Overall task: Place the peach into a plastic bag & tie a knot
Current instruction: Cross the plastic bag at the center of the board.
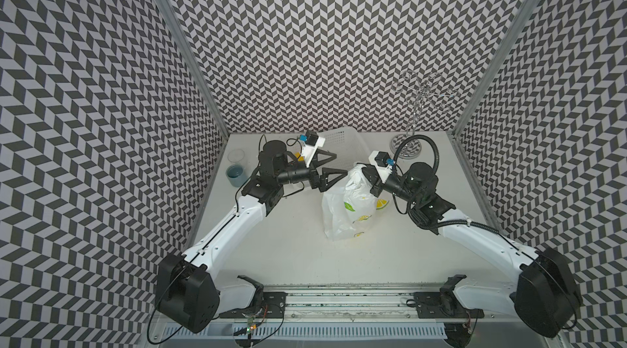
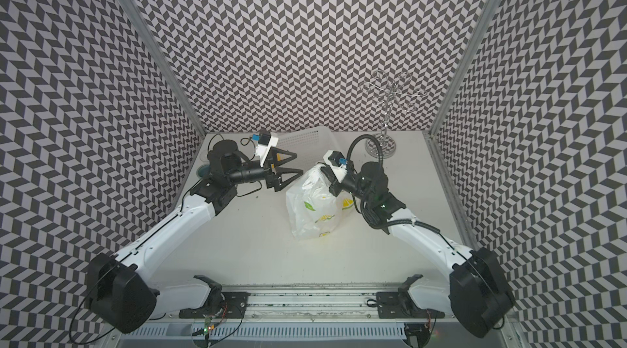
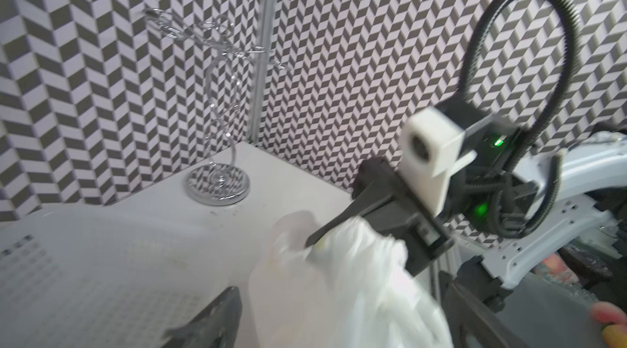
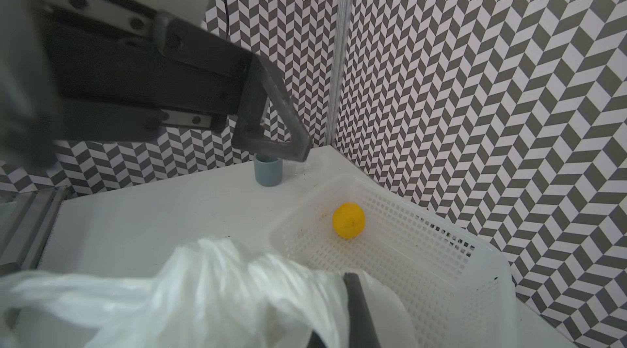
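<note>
Plastic bag [image 1: 346, 207] stands mid-frame on the tabletop [image 1: 288, 244], long axis upright, gathered top pointing upward; right gripper [image 1: 365, 170] has its jaws pinching that top, left gripper [image 1: 341, 163] jaws spread.

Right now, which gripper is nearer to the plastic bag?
Right. The right gripper is shut on the gathered top of the plastic bag; the left gripper stands open just beside that top, holding nothing.

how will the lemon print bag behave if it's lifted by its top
Probably floppy: the plastic bag is crinkled film sagging below the right gripper pinching its top. Likely light too, being thin and semi-translucent, so a push may slide or crumple it.
</note>
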### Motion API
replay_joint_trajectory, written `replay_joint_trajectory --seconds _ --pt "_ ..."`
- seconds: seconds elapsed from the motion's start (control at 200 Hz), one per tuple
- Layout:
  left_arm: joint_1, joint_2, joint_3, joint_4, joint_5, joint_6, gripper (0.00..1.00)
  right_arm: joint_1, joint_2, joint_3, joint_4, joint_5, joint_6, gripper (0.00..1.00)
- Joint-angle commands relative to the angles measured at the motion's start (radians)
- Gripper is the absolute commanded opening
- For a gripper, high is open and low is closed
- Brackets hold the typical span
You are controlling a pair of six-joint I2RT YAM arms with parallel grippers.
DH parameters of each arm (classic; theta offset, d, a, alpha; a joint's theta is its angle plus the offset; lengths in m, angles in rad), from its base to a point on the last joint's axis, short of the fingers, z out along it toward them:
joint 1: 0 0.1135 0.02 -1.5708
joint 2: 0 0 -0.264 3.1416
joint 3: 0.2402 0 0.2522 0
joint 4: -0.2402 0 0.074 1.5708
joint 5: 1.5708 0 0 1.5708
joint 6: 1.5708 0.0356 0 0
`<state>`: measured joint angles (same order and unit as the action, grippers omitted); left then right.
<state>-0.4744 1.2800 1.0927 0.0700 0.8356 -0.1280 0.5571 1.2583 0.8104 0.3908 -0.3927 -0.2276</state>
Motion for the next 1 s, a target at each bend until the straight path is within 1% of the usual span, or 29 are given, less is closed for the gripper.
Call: replay_joint_trajectory --seconds 0.0,0.035,0.095,0.23,0.29,0.391,0.426,0.466,0.506,0.621,0.691,0.771,0.831,0.901,0.996 --pt "-0.114 -0.016 0.041 -0.224 -0.216 0.272 0.99 0.004 -0.019 0.034 -0.018 0.007 0.012 0.0" --pt "-0.126 -0.015 0.04 -0.233 -0.251 0.287 0.99 0.004 -0.017 0.039 -0.027 0.005 0.011 0.0" --pt "-0.128 -0.001 0.049 -0.238 -0.262 0.29 0.99 0.007 -0.014 0.042 -0.033 0.008 0.013 0.0" --pt "-0.128 0.085 0.143 -0.304 -0.294 0.275 0.99 0.015 -0.011 0.051 -0.047 0.003 0.017 0.0" --pt "-0.133 0.122 0.181 -0.34 -0.29 0.283 0.99 0.018 -0.011 0.058 -0.058 -0.001 0.019 0.0" --pt "-0.137 0.154 0.212 -0.349 -0.268 0.277 0.99 0.026 -0.01 0.065 -0.072 0.001 0.02 0.0" --pt "-0.138 0.157 0.214 -0.347 -0.252 0.275 0.97 0.029 -0.006 0.068 -0.076 0.007 0.019 0.0" --pt "-0.138 0.162 0.217 -0.352 -0.228 0.28 0.91 0.031 -0.007 0.069 -0.079 0.007 0.022 0.0" --pt "-0.136 0.164 0.223 -0.369 -0.214 0.289 0.83 0.03 -0.01 0.069 -0.081 0.01 0.022 0.0" --pt "-0.115 0.154 0.22 -0.414 -0.201 0.304 0.5 0.029 -0.028 0.066 -0.105 0.044 0.003 0.0" --pt "-0.093 0.132 0.2 -0.399 -0.192 0.291 0.45 0.027 -0.033 0.066 -0.123 0.034 -0.017 0.0" --pt "-0.08 0.117 0.191 -0.369 -0.177 0.271 0.35 0.027 -0.024 0.075 -0.143 0.006 -0.024 0.0" --pt "-0.074 0.119 0.195 -0.361 -0.162 0.262 0.21 0.028 -0.018 0.083 -0.156 -0.005 -0.023 0.0" --pt "-0.064 0.123 0.199 -0.367 -0.158 0.257 0.0 0.025 -0.014 0.094 -0.185 0.0 -0.033 0.02" --pt "-0.053 0.112 0.177 -0.359 -0.168 0.256 0.0 0.008 -0.028 0.103 -0.212 -0.026 -0.028 0.1"
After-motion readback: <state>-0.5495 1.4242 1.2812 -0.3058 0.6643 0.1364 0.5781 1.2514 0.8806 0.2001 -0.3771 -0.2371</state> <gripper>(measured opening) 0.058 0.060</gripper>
